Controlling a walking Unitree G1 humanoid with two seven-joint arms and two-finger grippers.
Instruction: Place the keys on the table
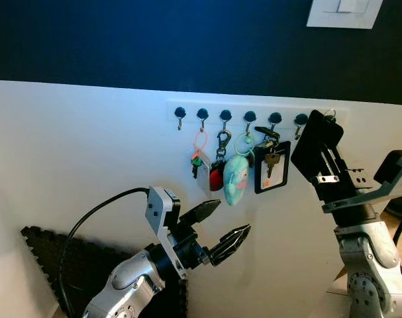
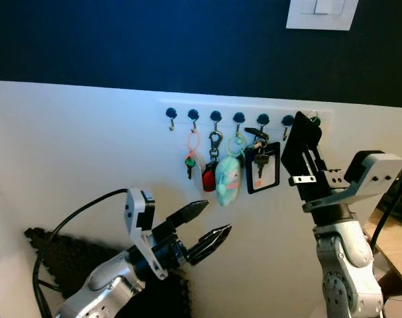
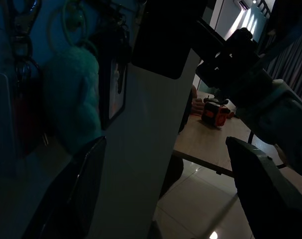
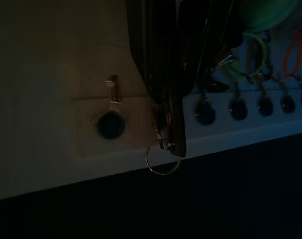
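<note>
A white key rack [image 1: 253, 106] with black hooks is fixed to the white wall. From it hang an orange loop with a green key [image 1: 198, 158], a red fob [image 1: 216, 177], a teal plush keychain [image 1: 236, 180] and a black card holder with keys [image 1: 272, 167]. My right gripper [image 1: 318, 122] is raised to the rack's right end. Its fingers are shut together on a silver key ring [image 4: 163, 158], next to a bare hook [image 4: 111, 124]. My left gripper [image 1: 227, 222] stands open below the plush keychain, clear of the wall, with nothing between its fingers.
A wooden table [image 3: 210, 144] stands past the wall's end, with an orange and black object [image 3: 215, 113] on it and a person's hand [image 3: 196, 105] beside that. A black foam mat [image 1: 61, 258] leans low on the left. A light switch [image 1: 343, 12] sits high on the dark wall.
</note>
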